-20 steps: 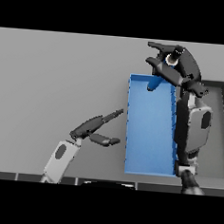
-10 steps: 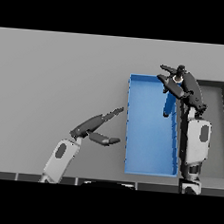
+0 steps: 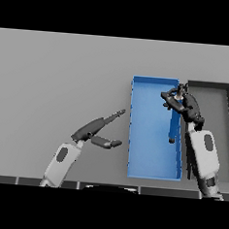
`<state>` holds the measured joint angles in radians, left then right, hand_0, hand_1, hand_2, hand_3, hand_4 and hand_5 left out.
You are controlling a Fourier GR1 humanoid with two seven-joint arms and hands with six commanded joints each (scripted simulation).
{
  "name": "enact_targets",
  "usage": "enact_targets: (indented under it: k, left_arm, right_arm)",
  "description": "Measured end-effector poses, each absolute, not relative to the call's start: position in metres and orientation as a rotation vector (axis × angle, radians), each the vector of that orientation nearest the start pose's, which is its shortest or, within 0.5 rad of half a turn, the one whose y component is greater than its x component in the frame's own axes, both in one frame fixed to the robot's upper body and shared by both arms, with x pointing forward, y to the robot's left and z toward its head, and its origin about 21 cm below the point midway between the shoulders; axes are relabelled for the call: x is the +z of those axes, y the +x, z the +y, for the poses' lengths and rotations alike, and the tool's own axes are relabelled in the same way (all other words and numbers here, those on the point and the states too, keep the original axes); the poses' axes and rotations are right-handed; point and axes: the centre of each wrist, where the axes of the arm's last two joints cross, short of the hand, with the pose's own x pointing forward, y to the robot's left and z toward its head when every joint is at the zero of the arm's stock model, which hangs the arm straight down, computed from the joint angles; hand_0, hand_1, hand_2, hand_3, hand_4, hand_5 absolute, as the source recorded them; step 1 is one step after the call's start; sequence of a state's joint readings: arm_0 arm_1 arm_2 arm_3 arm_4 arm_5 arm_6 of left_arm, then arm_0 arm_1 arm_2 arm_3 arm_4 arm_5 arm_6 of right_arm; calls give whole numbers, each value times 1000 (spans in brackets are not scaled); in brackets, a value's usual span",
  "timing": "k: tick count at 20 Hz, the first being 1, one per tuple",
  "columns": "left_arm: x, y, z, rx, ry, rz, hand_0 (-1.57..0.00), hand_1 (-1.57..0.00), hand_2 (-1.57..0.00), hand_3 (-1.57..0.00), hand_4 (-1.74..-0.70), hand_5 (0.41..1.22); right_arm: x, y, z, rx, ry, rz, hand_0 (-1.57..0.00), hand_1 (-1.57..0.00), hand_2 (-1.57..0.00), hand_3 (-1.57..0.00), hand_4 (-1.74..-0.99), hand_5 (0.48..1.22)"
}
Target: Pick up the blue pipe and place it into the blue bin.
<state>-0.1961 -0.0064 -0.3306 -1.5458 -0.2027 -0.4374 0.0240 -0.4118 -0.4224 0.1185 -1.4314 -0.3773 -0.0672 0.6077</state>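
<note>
the pipe [image 3: 174,122] is now down inside the bin [image 3: 147,158], along its right wall. a moment ago it was held up high above the bin's far corner, so it has come down a lot. it hangs long and thin from the right hand [image 3: 181,103], and its low end looks close to the bin floor, but i cannot tell if it touches.

the right hand has moved down and in with it. its fingers are still curled round the top of the pipe, so the pipe is not let go yet. this means the job is nearly done. i think the next step is to open the fingers and lift the hand away.

a dark bin [image 3: 223,120] sits just beside the blue one, on the right.

the left hand [image 3: 96,130] waits on the table [image 3: 56,78], left of the bin, fingers straight, same as before.
</note>
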Motion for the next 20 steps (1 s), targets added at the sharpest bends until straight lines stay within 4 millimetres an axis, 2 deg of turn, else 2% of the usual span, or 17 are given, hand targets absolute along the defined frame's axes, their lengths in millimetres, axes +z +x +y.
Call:
enact_targets:
  k: [1,2,3,4,5,6,8,9,10,11,13,15,20]
  left_arm:
    - [39,273,125,-877,-427,-1581,1,1,1,1,-919,486]
    - [42,272,127,-879,-435,-1591,1,1,1,1,-918,489]
    - [42,273,125,-882,-430,-1586,1,1,1,1,-920,491]
    - [42,273,118,-888,-427,-1569,1,1,1,1,-919,493]
    - [41,274,121,-888,-422,-1573,1,1,1,1,-921,493]
    - [40,273,120,-884,-427,-1570,1,1,1,1,-920,493]
    - [41,272,123,-877,-437,-1576,1,1,1,1,-925,494]
    - [34,271,125,-878,-426,-1556,1,1,1,1,-926,494]
    - [38,272,122,-877,-432,-1576,1,1,1,1,-924,494]
    - [38,270,124,-877,-431,-1581,1,1,1,1,-926,494]
    - [39,271,124,-877,-427,-1579,1,1,1,1,-927,495]
    - [39,271,125,-876,-425,-1573,1,1,1,1,-929,496]
    - [39,271,123,-877,-430,-1566,1,1,1,1,-931,497]
  right_arm:
    - [104,337,-261,164,4,-1159,-1571,-1571,-1571,-514,-1661,1221]
    - [104,338,-260,154,-2,-1147,-1571,-1571,-1571,-411,-1677,1171]
    - [105,335,-260,140,3,-1142,-1571,-1571,-1518,-455,-1626,1161]
    - [104,334,-256,116,7,-1128,-1355,-1282,-1234,-364,-1553,1154]
    - [104,336,-254,102,1,-1096,-1084,-1025,-987,-291,-1469,1148]
    - [100,338,-257,68,-18,-1040,-867,-820,-789,-232,-1405,1137]
    - [103,337,-258,68,-53,-994,-554,-525,-505,-148,-1339,1108]
    - [107,338,-259,136,-70,-978,-443,-419,-404,-118,-1307,1068]
    - [109,338,-254,221,-93,-982,-354,-335,-323,-95,-1279,1010]
    - [112,339,-255,318,-151,-969,-283,-268,-258,-75,-1250,962]
    - [107,335,-253,380,-160,-940,-181,-171,-165,-48,-1219,870]
    - [103,333,-252,453,-166,-901,-115,-109,-105,-30,-1190,809]
    - [105,333,-251,555,-199,-851,-37,-35,-34,-9,-1110,736]
